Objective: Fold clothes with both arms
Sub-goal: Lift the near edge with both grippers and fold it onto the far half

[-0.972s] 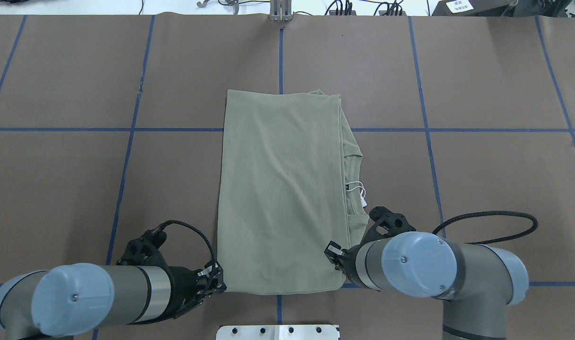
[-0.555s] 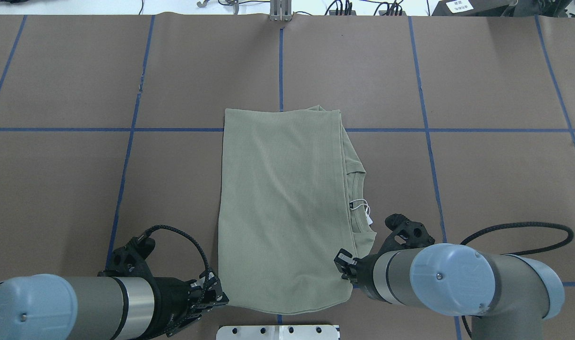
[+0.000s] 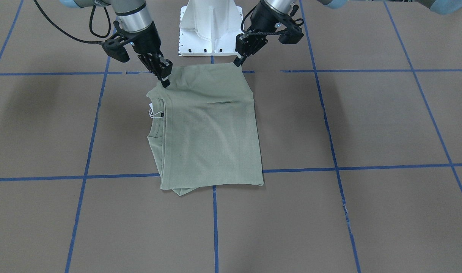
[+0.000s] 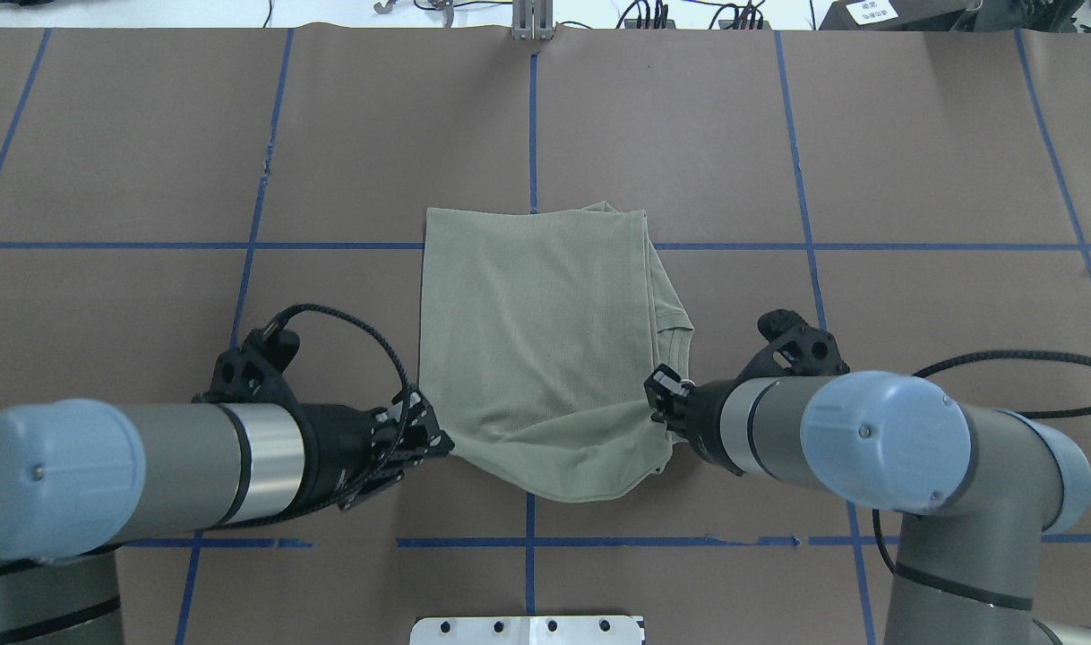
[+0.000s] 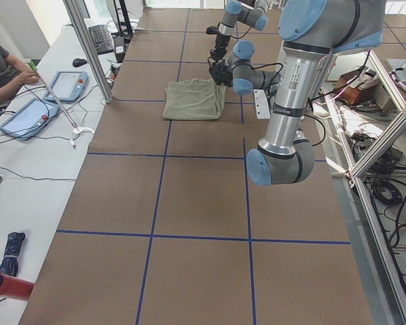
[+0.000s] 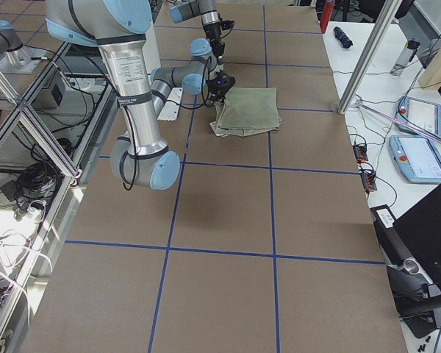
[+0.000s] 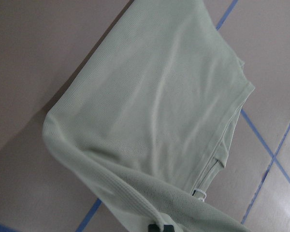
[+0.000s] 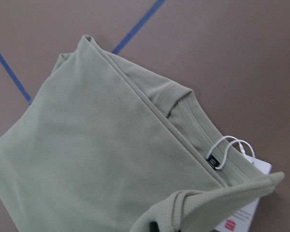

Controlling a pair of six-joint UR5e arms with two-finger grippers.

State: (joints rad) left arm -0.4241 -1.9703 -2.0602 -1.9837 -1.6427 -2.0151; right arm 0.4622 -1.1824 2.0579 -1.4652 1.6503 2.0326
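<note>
The sage-green shirt (image 4: 536, 340) lies folded into a rectangle on the brown table, with its neck and white hang tag (image 3: 151, 110) on the robot's right side. My left gripper (image 4: 442, 441) is shut on the shirt's near left corner. My right gripper (image 4: 657, 394) is shut on the near right corner. Both hold the near edge raised, so it sags between them above the flat part. In the front-facing view the left gripper (image 3: 238, 60) and right gripper (image 3: 164, 81) pinch the same edge. The wrist views show the shirt (image 7: 150, 121) and the tag (image 8: 246, 212) below.
The white pedestal base (image 3: 210, 26) stands just behind the grippers at the near table edge. Blue tape lines (image 4: 532, 107) cross the brown table cover. A metal bracket (image 4: 532, 22) sits at the far edge. An operator's desk with tablets (image 5: 64, 84) lies beyond the far side.
Both grippers first drew the shirt slightly toward the robot. They then lifted its near corners and carried the near edge away from the robot, over the shirt.
</note>
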